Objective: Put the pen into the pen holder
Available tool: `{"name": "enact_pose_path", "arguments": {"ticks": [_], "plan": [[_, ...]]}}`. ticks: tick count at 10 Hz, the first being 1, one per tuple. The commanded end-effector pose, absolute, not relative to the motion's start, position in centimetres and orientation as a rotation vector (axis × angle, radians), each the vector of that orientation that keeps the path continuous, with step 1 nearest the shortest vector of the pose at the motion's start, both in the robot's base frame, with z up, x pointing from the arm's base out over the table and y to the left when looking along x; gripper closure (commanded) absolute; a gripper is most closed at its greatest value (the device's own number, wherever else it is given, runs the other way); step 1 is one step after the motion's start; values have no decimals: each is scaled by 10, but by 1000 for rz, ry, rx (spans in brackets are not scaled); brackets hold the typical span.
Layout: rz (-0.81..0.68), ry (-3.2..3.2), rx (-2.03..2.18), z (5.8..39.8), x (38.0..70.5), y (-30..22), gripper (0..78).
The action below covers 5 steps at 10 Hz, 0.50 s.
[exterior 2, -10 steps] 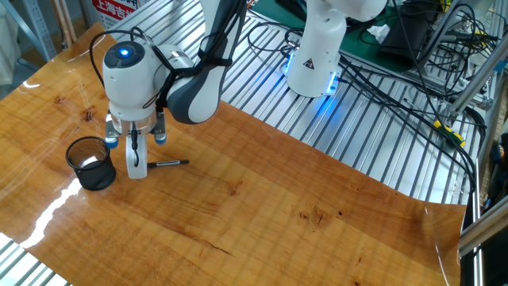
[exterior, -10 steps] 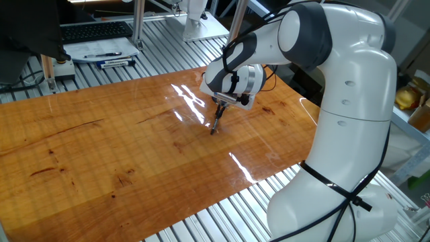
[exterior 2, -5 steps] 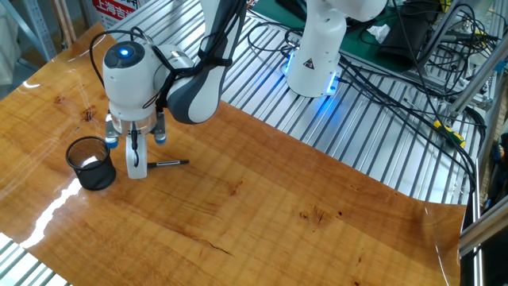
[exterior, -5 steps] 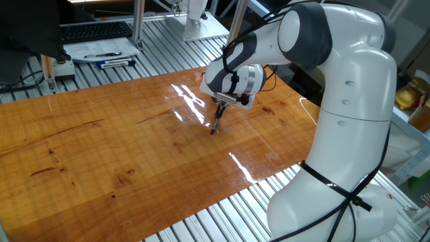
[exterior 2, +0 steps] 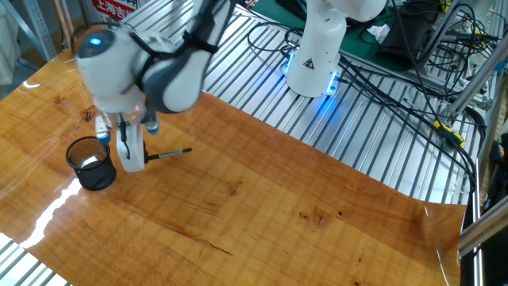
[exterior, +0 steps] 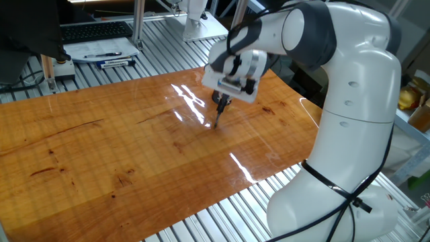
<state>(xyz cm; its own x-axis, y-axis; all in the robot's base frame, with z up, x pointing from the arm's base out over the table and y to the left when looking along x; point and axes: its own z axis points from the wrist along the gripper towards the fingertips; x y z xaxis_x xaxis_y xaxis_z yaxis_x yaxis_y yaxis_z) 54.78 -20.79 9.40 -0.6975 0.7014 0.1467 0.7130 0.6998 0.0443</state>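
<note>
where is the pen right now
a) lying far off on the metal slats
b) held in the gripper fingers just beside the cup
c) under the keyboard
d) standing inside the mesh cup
b: the pen sticks out sideways from the gripper, whose fingers are closed on its end, right next to the pen holder and not inside it.

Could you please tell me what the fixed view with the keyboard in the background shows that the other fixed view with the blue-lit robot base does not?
Only the keyboard view shows the keyboard and the markers lying on the metal bench behind the table. Only the other view shows the pen holder, a black mesh cup standing just beside the hand, and a second robot base with cables. Both show the wooden table, the white arm and the black pen held at one end in the hand; the motion blur leaves it unclear whether the pen has left the table.
</note>
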Motion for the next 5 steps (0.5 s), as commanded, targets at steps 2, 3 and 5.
{"name": "enact_pose_path", "arguments": {"ticks": [2,3,5], "plan": [[-193,-2694,-1117,159,548,-206,763],[-155,-2707,-1164,173,546,-207,763],[-89,-2743,-1188,193,543,-209,763]]}}
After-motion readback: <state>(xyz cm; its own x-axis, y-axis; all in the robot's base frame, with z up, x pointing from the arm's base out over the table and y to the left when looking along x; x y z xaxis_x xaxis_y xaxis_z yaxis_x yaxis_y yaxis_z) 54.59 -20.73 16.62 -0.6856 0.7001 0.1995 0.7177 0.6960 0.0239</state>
